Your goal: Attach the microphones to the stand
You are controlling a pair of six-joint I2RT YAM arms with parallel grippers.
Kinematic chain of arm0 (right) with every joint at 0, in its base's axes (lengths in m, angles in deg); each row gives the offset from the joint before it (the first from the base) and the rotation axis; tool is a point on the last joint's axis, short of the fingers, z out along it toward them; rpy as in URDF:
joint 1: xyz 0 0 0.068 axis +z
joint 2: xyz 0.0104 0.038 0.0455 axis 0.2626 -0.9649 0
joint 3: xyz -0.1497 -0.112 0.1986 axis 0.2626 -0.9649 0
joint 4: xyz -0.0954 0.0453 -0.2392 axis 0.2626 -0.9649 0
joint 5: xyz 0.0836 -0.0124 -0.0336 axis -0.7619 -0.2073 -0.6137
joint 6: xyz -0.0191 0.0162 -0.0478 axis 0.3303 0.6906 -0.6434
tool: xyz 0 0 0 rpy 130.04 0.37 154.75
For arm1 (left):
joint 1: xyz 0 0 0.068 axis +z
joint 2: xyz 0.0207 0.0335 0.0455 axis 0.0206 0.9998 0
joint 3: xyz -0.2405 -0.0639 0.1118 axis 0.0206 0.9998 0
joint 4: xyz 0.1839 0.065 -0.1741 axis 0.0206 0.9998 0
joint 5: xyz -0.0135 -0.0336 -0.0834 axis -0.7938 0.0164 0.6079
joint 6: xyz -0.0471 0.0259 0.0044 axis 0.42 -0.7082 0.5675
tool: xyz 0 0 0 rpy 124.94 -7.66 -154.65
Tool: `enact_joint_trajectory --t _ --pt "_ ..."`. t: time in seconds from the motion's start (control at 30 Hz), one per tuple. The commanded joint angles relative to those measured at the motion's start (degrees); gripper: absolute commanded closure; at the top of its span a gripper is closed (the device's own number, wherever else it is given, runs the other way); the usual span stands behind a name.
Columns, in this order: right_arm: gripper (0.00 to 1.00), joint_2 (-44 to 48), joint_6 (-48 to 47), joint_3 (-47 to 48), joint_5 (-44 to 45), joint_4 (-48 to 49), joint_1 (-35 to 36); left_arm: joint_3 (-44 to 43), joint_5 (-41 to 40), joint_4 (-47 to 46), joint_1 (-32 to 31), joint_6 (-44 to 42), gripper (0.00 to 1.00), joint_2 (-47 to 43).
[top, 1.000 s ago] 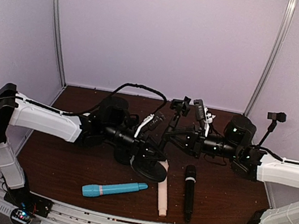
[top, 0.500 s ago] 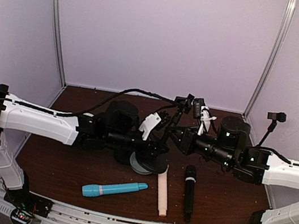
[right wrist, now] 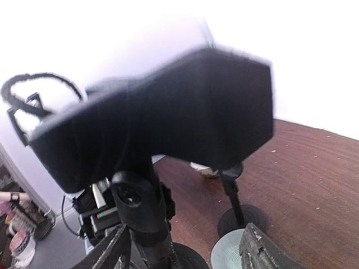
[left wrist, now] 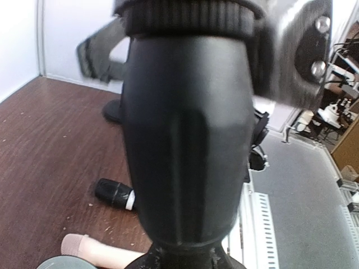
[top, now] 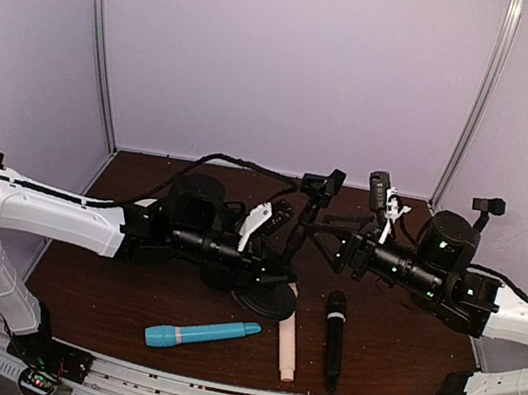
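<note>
The black stand [top: 296, 233] rises from its round base [top: 265, 299] at the table's middle, with its clip [top: 323, 183] on top. My left gripper [top: 260, 258] is shut on the stand's lower pole, which fills the left wrist view [left wrist: 188, 145]. My right gripper [top: 322, 242] is open just right of the pole, its fingers [right wrist: 263, 252] spread with the stand's joint [right wrist: 140, 207] near the left one. Three microphones lie near the front edge: light blue [top: 203, 333], pale pink-beige [top: 289, 340] and black [top: 333, 339].
A second small stand [top: 488, 207] is near the table's middle, its base [right wrist: 242, 219] in the right wrist view. A pale green ribbed disc [right wrist: 229, 255] lies near it. A black cable [top: 235, 160] arcs behind the left arm. A metal rail [top: 211, 392] lines the near edge.
My right gripper has opened and drawn back to the right, off the stand. The stand, tilted half a second ago, is still tilted. The microphones have not moved.
</note>
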Motion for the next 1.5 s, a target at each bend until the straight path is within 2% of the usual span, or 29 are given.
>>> enact_joint_trajectory --t 0.0,0.07,0.23,0.3,0.4,0.47,0.63,0.67,0.73,0.87,0.93,1.1,1.23,1.47 --pt "0.33 -2.36 -1.04 -0.43 -8.19 4.69 -0.38 -2.19 7.83 -9.21 0.03 0.99 1.0 -0.12" --pt "0.36 -3.67 -1.01 -0.13 -9.77 5.35 -0.43 -2.38 8.11 -9.13 0.07 1.04 1.0 -0.06" --pt "0.54 -4.77 -0.82 -1.08 -11.66 9.24 -0.37 -2.58 7.64 -7.77 0.03 0.93 1.0 0.14" --pt "0.66 -4.84 -0.72 -1.6 -11.78 10.94 -0.38 -2.51 7.16 -7.46 0.08 1.12 1.0 0.2" --pt "0.91 -5.39 -0.1 -1.67 -9.94 11.51 -0.32 -2.65 3.52 -6.5 0.02 1.3 1.0 0.23" --pt "1.0 -6.09 0.21 -1.43 -7.33 10.64 -0.19 -2.56 -1.67 -5.37 0.02 1.31 1.0 -0.03" --pt "1.0 -5.51 -0.73 -0.89 -0.35 6.48 0.55 -4.13 -11.17 0.12 -0.11 0.12 1.0 -0.53" --pt "1.0 -5.0 -0.94 -1.24 0.55 6.61 0.5 -4.38 -12.06 1.01 -0.07 0.11 0.94 -0.6" --pt "1.0 -4.1 -1.61 -1.48 1.8 6.43 0.57 -4.23 -13.18 2.0 -0.07 -0.13 0.69 -0.96" --pt "1.0 -3.01 -3.94 -0.79 4.78 4.41 0.38 -1.32 -15.37 -0.13 -0.07 0.28 0.34 -2.9" --pt "1.0 -2.57 -5.72 -0.25 7.8 2.81 0.03 -0.5 -17.09 -0.02 -0.07 0.02 0.27 -3.92" --pt "1.0 -3.85 -10.1 0.69 16.64 0.87 -1.93 0.55 -21.66 2.49 0.02 -1.58 0.22 -6.1" --pt "1.0 -8.03 -11.95 1.65 21.04 3.37 -5.04 1.34 -20.75 3.08 0.0 -2.19 0.22 -7.06" --pt "1.0 -17.51 -12.9 3.9 21.14 9.88 -10.04 1.95 -16.12 2.98 0.02 -2.68 0.25 -7.38"
